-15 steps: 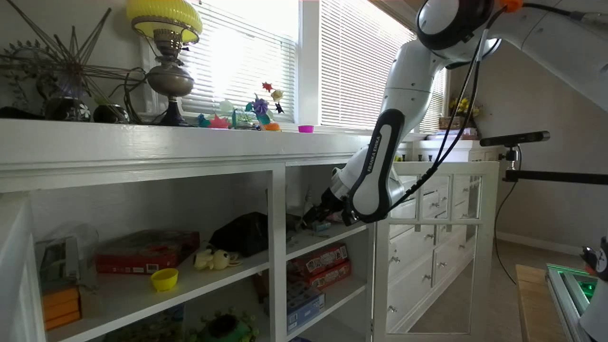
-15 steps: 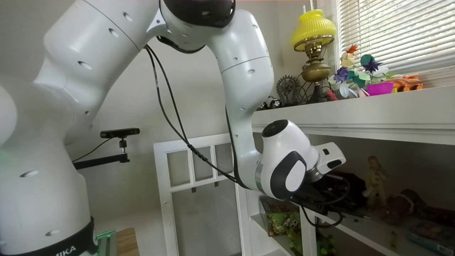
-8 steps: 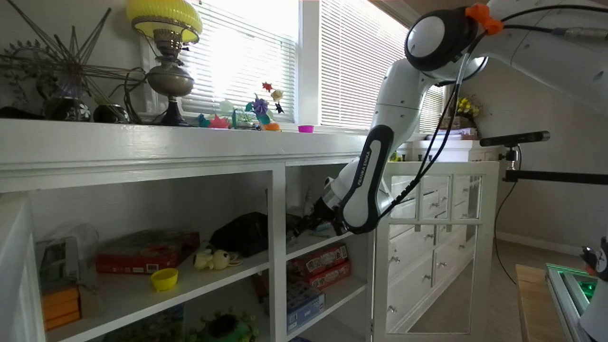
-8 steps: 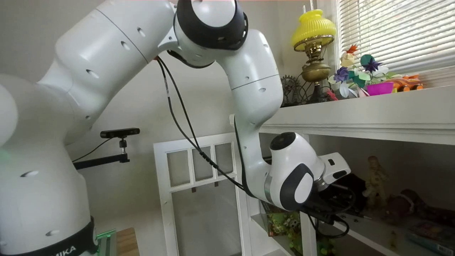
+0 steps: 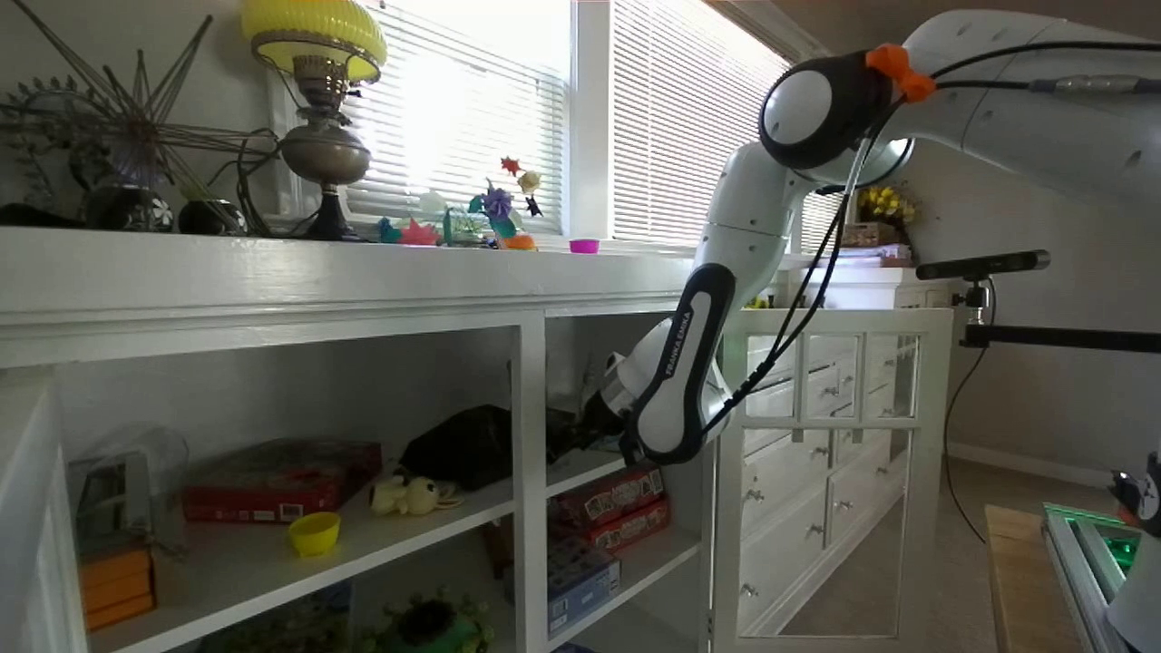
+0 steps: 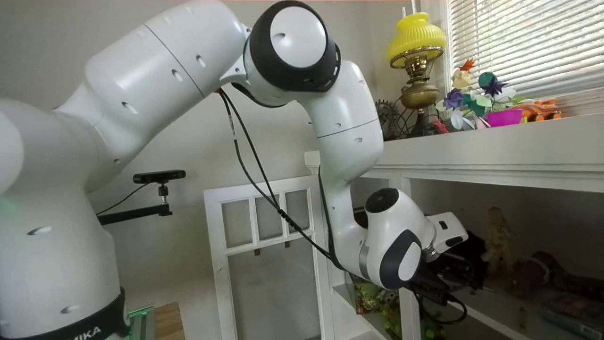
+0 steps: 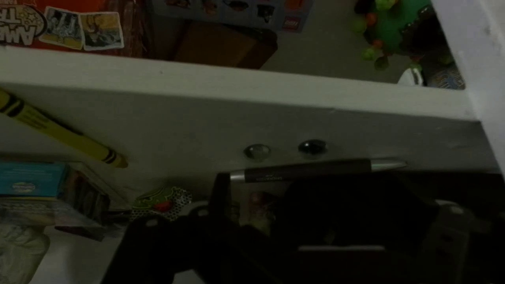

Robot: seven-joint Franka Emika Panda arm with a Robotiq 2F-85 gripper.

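Some open shelf between pen, two beads and front edge

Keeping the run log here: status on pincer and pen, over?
Pincer at the shelf, fully open. Pen lying close, contact unclear. Two beads, black bundle and post possibly in the way.

In an exterior view, set back, facing the open cabinet at a slant, arm at frame right; in an exterior view, right by the robot base, facing along the cabinet toward the lamp. Both exterior views share cabinet, arm, lamp, window blinds. Wrist view: close-up, facing downward over pen and crayon.
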